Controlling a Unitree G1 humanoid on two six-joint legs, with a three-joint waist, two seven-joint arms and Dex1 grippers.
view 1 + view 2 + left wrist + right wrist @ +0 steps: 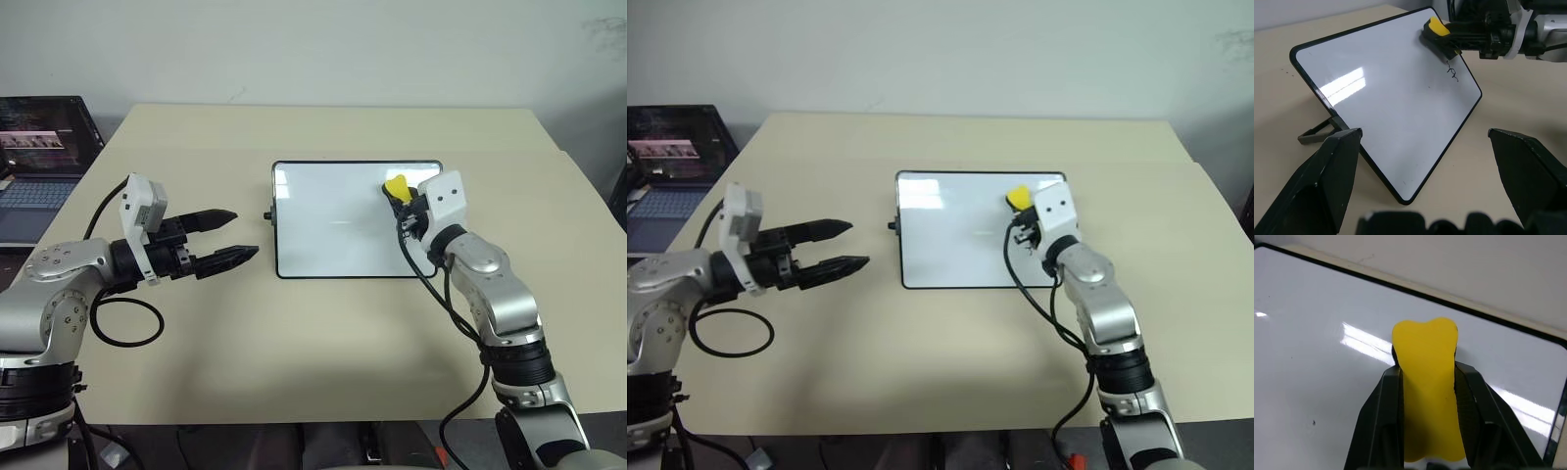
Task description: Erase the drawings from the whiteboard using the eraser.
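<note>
The whiteboard (333, 225) sits at the middle of the beige table, propped at a tilt on a small black stand (1316, 133). My right gripper (402, 199) is shut on the yellow eraser (396, 185) and holds its dark base against the board's upper right area. In the right wrist view the eraser (1426, 382) sits between the two black fingers (1385, 421). One thin black scribble of the drawings (1452, 72) shows just beside the eraser (1438, 30). My left gripper (235, 235) hovers open to the left of the board, holding nothing.
A laptop (39, 157) stands open off the table's far left edge. A black cable loop (125, 323) lies on the table (323, 343) under my left arm. Bare tabletop stretches in front of and behind the board.
</note>
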